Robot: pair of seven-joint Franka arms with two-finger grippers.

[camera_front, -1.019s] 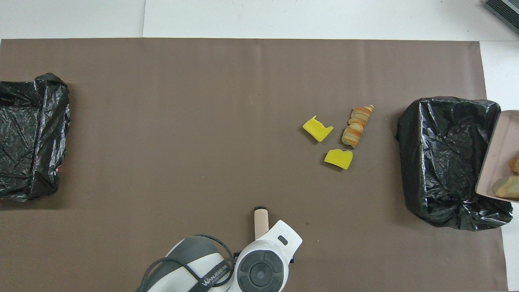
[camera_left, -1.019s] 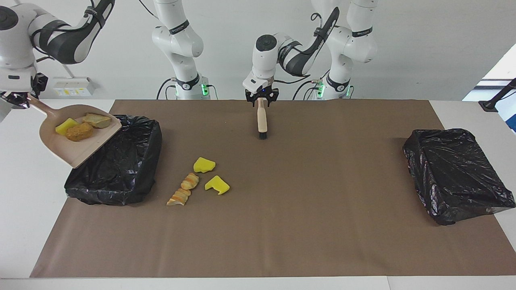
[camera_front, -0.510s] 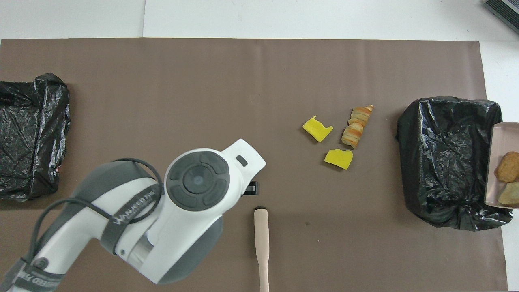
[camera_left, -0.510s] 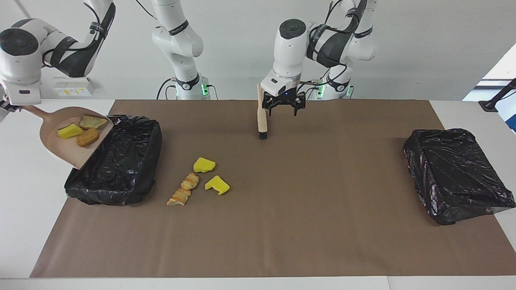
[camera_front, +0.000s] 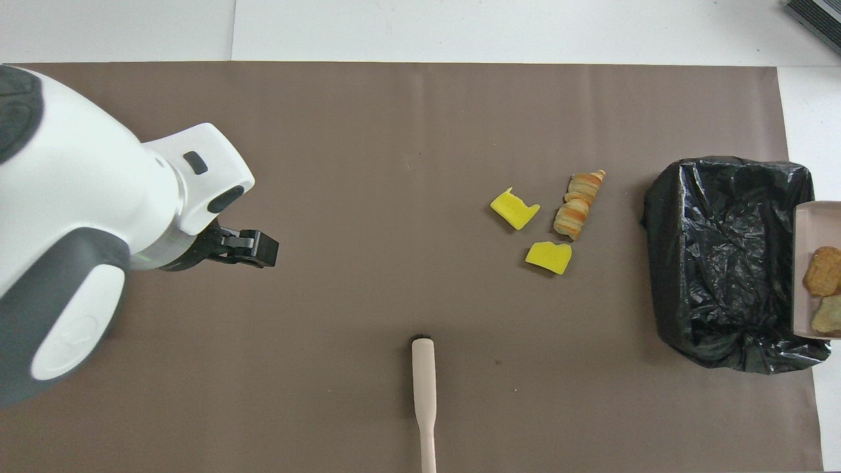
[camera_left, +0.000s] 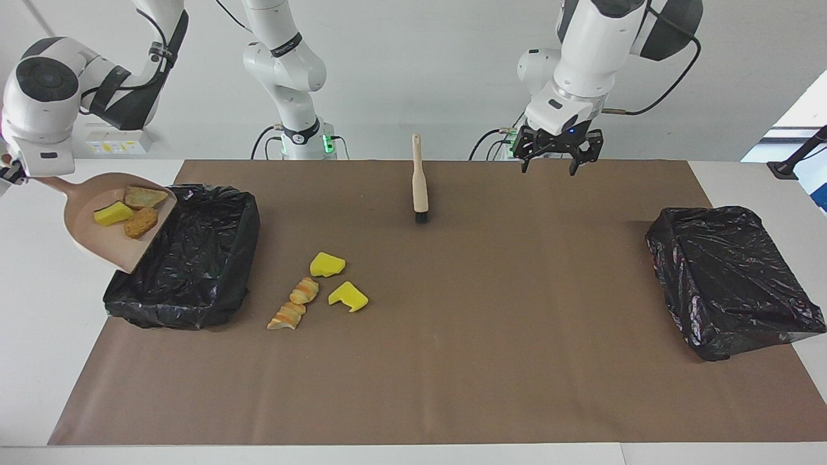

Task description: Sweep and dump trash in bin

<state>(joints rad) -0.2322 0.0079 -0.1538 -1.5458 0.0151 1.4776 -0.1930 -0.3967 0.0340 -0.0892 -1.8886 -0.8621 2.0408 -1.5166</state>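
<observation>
Brown mat (camera_left: 452, 361): we've dropped the brush (camera_left: 419, 187) w/ left gripper (camera_left: 557, 156), now open, empty, lifted clear. Right gripper (camera_left: 8, 173) holds dustpan (camera_left: 97, 226) over bin (camera_left: 187, 258), tipping; fingers unclear. 3 scraps (camera_left: 126, 206) aboard, rest (camera_left: 316, 290) beside bin.

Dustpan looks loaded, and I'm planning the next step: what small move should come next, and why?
Probably tip the dustpan further so its three scraps slide into the bin. The right gripper holds it tilted over the bin's rim with the scraps not yet out. The left gripper waits open; the brush lies on the mat.
</observation>
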